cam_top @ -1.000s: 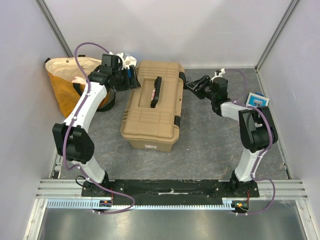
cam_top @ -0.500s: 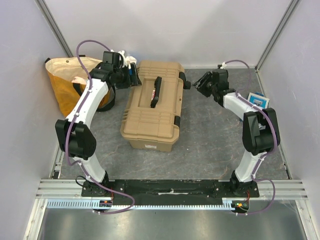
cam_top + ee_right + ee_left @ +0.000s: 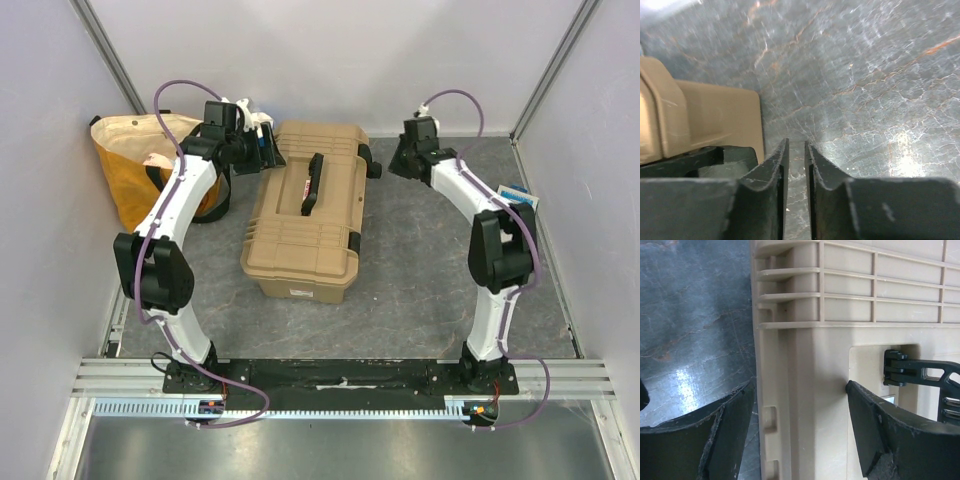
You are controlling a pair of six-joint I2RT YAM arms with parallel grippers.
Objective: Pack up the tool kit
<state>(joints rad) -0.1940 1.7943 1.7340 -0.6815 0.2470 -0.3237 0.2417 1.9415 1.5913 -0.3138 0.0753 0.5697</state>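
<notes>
Grey marbled tabletop, white walls round it. Left fingers spread wide, clamping nothing. Left gripper straddling the far-left corner of the tan ribbed toolbox: one pad outside the wall, the other over the recess beside a black fitting. Looks set to brace or nudge the box. Right fingers barely apart, thin slit, nothing between. Right gripper low over bare table just beside the far-right corner, probably lining up on the black latch. Toolbox mid-table, lid down, black handle on top. No loose tools in sight. Yellow cloth bag far left, blue-white packet far right, both clear of the box.
</notes>
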